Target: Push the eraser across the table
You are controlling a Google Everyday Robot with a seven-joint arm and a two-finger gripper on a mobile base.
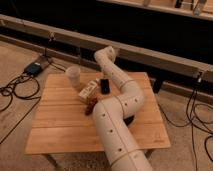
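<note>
The worst outcome, I judge, involves the table (pixel 55 125). The eraser (pixel 105 86) lies in the far half, near the back edge, so a push away from me could send it off onto the floor. My arm (pixel 120 130) is the next risk. It runs up the middle of the top and folds back over the far side, so a wide swing of the elbow could rake whatever sits under it. My gripper (pixel 109 52) hangs at the end of the arm above the far edge, just beyond the eraser. I cannot tell whether it is spread or pressed together. The eraser is flat and low, so if I come in too high I may ride over it rather than shove it.

A pale cup (pixel 73 77) stands upright to the left, and a sideways stroke could tip it. A white-and-tan box (pixel 88 91) lies just beside the eraser, perhaps touching, so a push that way would drag both. A reddish-brown piece (pixel 90 105) sits nearer me, against my arm. A dark thing (pixel 132 120) shows under the arm, mostly hidden. Only the right looks free. Cables (pixel 15 92) trail across the floor.
</note>
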